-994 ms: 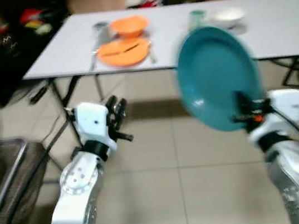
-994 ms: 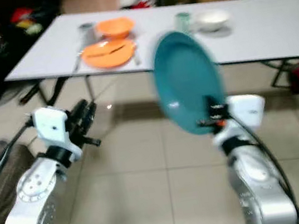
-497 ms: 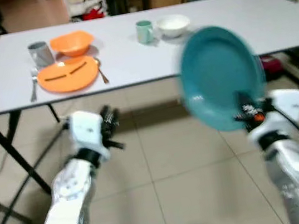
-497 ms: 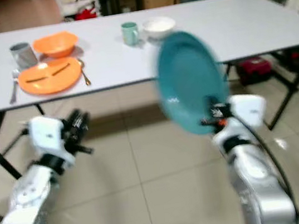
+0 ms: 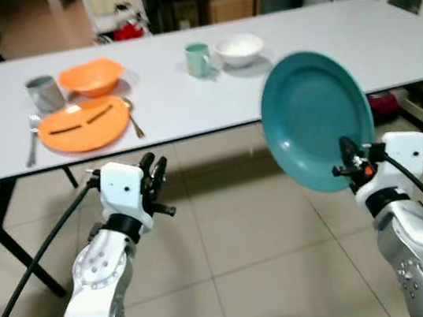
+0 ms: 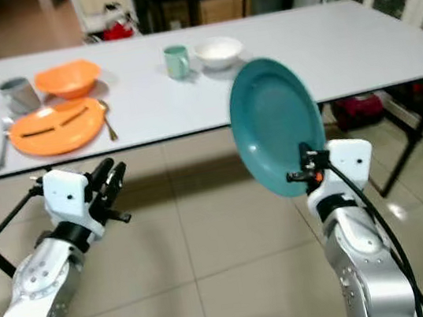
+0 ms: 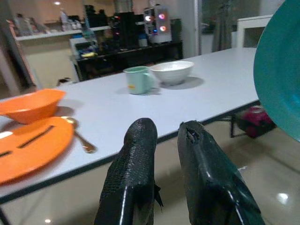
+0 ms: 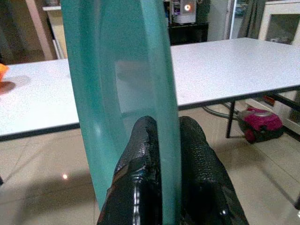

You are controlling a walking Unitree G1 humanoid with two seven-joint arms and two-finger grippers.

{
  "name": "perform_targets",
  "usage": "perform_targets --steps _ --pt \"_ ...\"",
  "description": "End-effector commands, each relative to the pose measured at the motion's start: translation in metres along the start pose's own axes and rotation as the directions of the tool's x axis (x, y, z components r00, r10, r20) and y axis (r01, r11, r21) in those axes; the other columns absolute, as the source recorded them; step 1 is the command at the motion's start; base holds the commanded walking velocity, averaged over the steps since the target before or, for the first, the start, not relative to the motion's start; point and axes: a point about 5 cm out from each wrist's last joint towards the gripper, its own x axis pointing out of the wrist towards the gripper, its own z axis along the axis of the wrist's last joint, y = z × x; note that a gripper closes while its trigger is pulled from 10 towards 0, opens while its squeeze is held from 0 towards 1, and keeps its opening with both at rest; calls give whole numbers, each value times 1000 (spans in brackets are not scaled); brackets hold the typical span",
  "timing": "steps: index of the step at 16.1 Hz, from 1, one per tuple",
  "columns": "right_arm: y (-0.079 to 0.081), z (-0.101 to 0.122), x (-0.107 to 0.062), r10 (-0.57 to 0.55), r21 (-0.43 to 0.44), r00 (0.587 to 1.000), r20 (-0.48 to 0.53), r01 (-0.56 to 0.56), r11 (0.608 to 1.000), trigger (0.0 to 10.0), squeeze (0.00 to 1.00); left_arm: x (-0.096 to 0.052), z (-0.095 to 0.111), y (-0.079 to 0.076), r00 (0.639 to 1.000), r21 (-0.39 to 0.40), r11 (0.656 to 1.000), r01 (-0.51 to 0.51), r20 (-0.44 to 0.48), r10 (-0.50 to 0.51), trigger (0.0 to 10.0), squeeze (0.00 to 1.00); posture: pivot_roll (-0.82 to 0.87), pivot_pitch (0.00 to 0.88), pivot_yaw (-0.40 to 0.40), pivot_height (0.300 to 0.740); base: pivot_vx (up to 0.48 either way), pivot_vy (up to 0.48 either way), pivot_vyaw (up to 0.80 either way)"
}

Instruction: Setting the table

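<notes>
White table (image 5: 384,37) ahead, tiled floor (image 5: 240,242) between it and the robot. On the table's left part: orange plate (image 5: 83,124) with two dark sticks lying on it, orange bowl (image 5: 91,77) just behind it, grey cup (image 5: 44,93) beside the bowl, a fork (image 5: 31,141) left of the plate and a spoon (image 5: 133,117) right of it. Near the middle of the far side — green mug (image 5: 197,58) next to a white bowl (image 5: 239,48). A magenta object (image 8: 262,130) sits on the floor under the table's right end.

Right gripper (image 5: 351,167) pinches the lower rim of the teal plate (image 5: 315,119), one finger on each face (wrist view confirms); the plate stands nearly upright, held in the air short of the table edge.

Left gripper (image 7: 164,140) — fingers close together with a narrow gap, holding nothing, raised above table height.
</notes>
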Motion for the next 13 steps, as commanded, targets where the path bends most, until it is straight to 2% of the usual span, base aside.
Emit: perform_targets --steps 1,10,13 --pt "15 8 3 58 9 997 51 -59 998 10000 0 -2 3 7 1000 13 1000 -17 6 17 10000 0 37 0 -11 740 337 0 0" --pt "15 5 0 85 8 996 35 -86 996 10000 0 2 0 -2 999 16 999 31 -8 -31 10000 0 28 0 -1 740 339 0 0" --pt "15 5 0 94 6 995 33 -95 995 10000 0 0 -1 -4 999 -24 999 40 -13 -40 10000 8 26 0 -4 740 380 0 0"
